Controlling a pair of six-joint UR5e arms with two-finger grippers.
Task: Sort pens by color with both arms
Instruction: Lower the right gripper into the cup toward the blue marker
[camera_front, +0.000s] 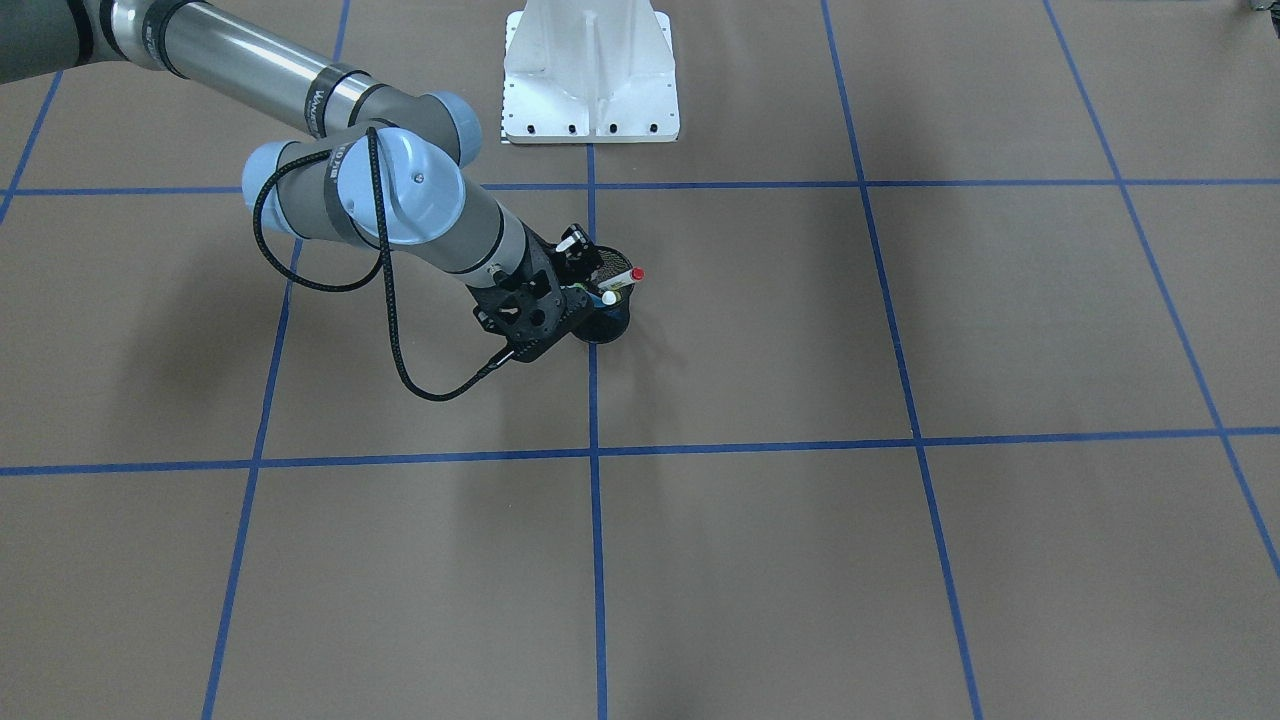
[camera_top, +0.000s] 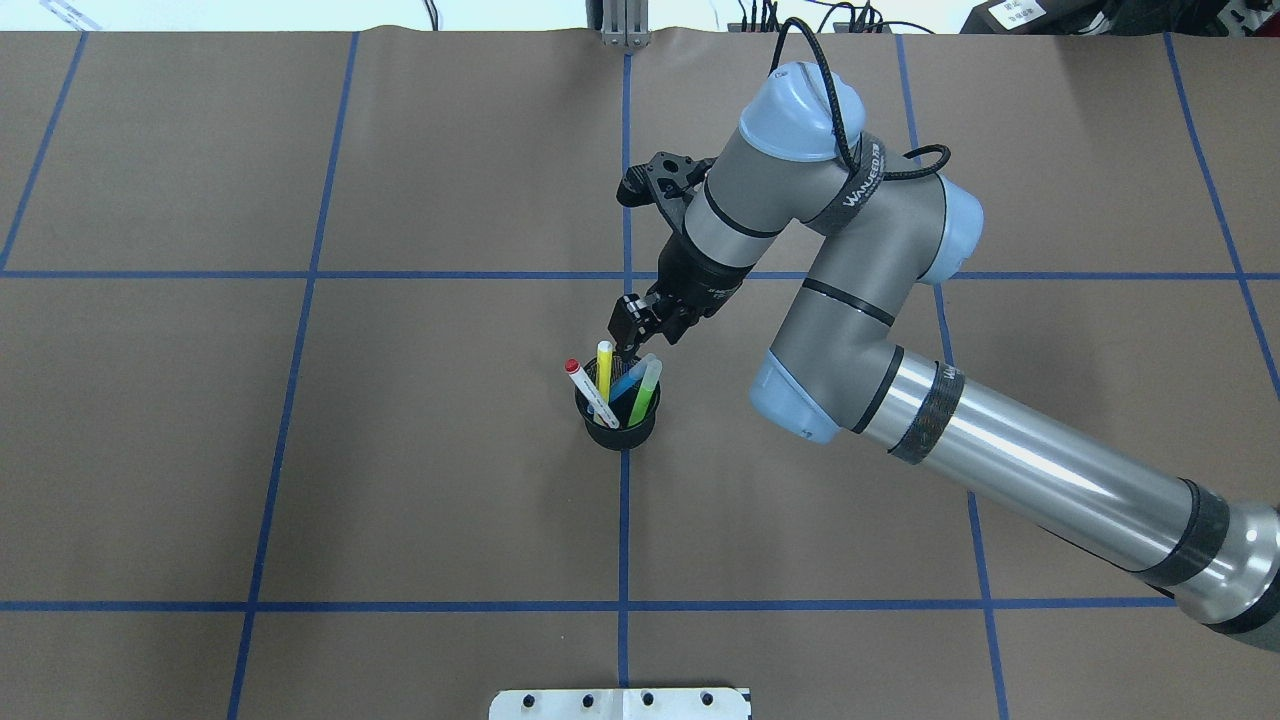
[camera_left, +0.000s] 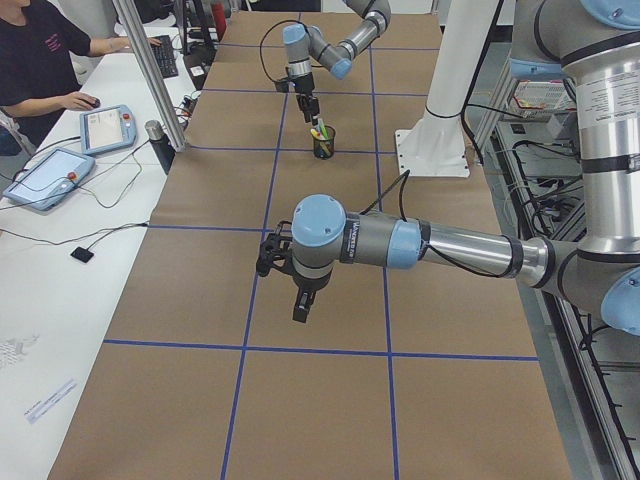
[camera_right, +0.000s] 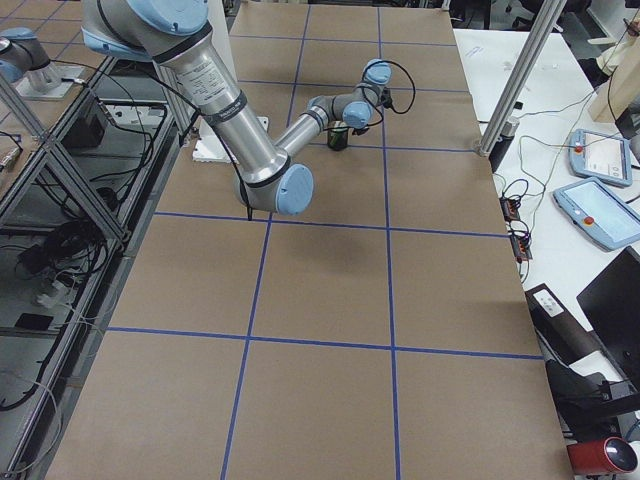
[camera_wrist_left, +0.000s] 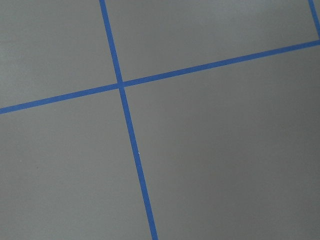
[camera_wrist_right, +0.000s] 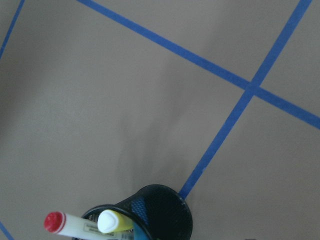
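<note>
Just under the right gripper (camera_top: 634, 338), pens (camera_top: 622, 385) stand in a cup (camera_top: 620, 436)

Black mesh cup (camera_top: 620, 437) stands alone on open worktop (camera_top: 300, 450), with side access free all round. Four pens (camera_top: 604, 366) fan from its mouth, crowding entry from above. Right gripper (camera_top: 632, 335) hangs just beyond the rim. White base (camera_top: 620, 703) stands well apart.
</note>
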